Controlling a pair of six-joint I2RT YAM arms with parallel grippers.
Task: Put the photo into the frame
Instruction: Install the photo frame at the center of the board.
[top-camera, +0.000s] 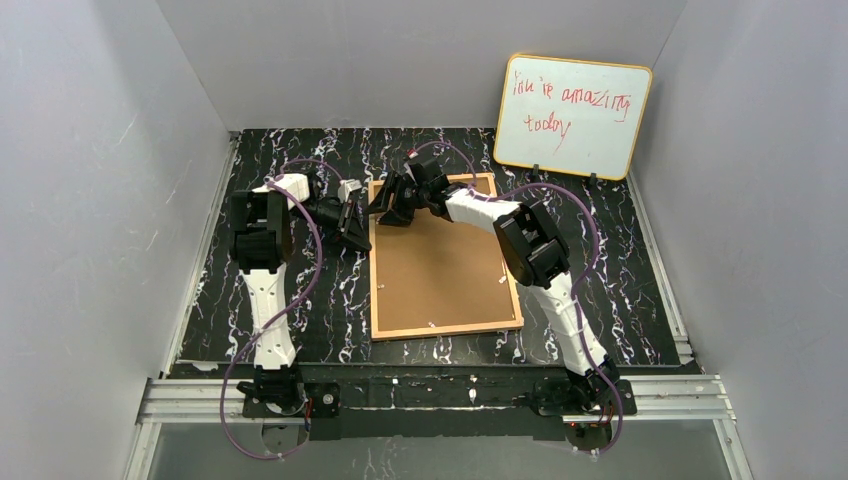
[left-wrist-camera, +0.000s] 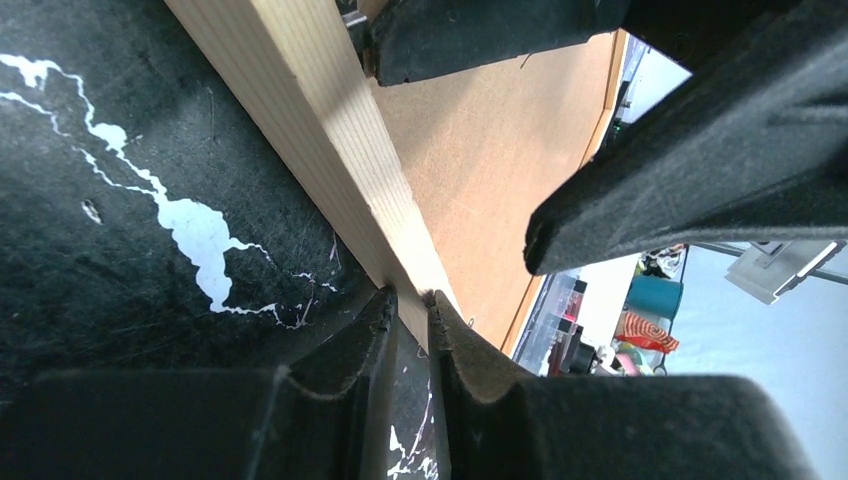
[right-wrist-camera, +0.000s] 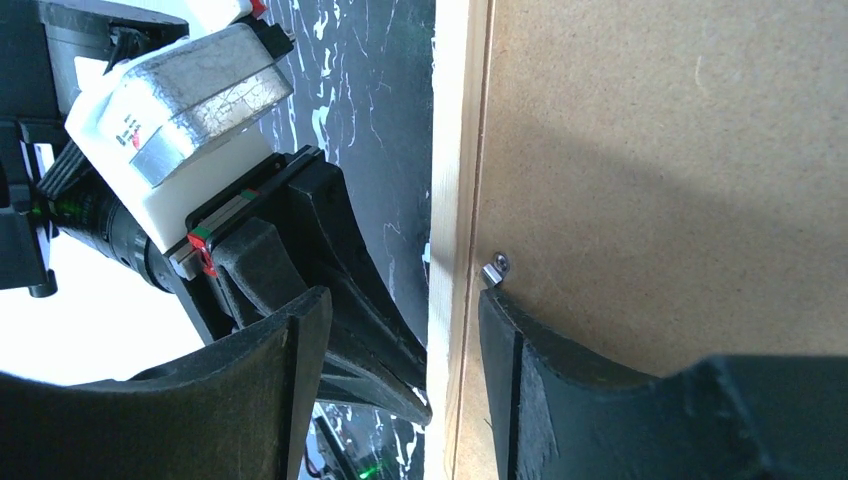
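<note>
Your right end effector (right-wrist-camera: 400, 300) gapes astride the pale grained rail of the frame (top-camera: 445, 255). Your left end effector (left-wrist-camera: 410, 300) touches its outer edge, grip unclear.

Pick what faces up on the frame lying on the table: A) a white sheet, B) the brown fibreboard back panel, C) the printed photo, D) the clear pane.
B: the frame lies with plain brown fibreboard uppermost, and a small metal clip sits at the board's edge.
</note>
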